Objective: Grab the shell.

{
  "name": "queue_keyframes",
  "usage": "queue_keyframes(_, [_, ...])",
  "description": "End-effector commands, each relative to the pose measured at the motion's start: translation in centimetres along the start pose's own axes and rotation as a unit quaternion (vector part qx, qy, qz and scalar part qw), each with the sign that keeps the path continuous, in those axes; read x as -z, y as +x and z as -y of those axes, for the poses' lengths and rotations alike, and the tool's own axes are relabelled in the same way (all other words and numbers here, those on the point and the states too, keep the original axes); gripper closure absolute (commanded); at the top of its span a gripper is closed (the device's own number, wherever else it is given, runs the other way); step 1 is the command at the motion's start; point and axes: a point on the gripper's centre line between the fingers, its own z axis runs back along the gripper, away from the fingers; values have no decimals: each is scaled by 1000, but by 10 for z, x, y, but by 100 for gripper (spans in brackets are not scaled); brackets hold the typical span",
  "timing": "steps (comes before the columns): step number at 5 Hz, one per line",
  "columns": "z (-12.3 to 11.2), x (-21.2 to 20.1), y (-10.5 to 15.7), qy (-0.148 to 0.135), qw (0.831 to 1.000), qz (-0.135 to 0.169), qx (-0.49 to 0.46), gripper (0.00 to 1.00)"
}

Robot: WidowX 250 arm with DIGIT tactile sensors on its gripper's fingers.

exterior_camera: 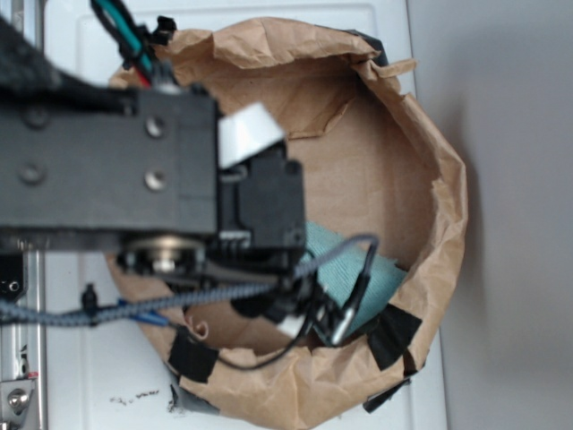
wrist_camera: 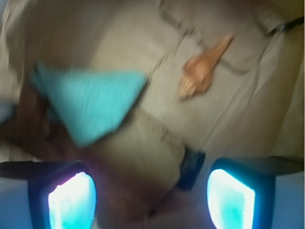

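Lying on brown paper point(wrist_camera: 143, 143), the shell point(wrist_camera: 202, 69) sat right of the teal cloth point(wrist_camera: 90, 102); fingers point(wrist_camera: 71, 200) spread, holding nothing.

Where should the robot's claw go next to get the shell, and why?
Probably forward and a bit right, then down. In the wrist view the gripper is open and holds nothing. The shell lies on the brown paper, ahead of the fingers and clear of the teal cloth.

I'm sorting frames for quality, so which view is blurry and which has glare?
Wrist view: blurred throughout, the shell and teal cloth soft-edged, the fingertips glowing with cyan glare. Exterior view: sharper on the paper bag, but the near arm is out of focus.
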Motion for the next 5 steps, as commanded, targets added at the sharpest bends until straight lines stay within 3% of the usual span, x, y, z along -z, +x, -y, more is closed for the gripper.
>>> queue_keyframes(1, [2,-18,12,-29,999,18,-11,0])
queue_keyframes(2, [2,-18,12,-29,999,18,-11,0])
queue_keyframes(3, [0,18,26,-41,997,49,-50,0])
queue_keyframes(5, [-14,55,62,-32,993,92,-63,0])
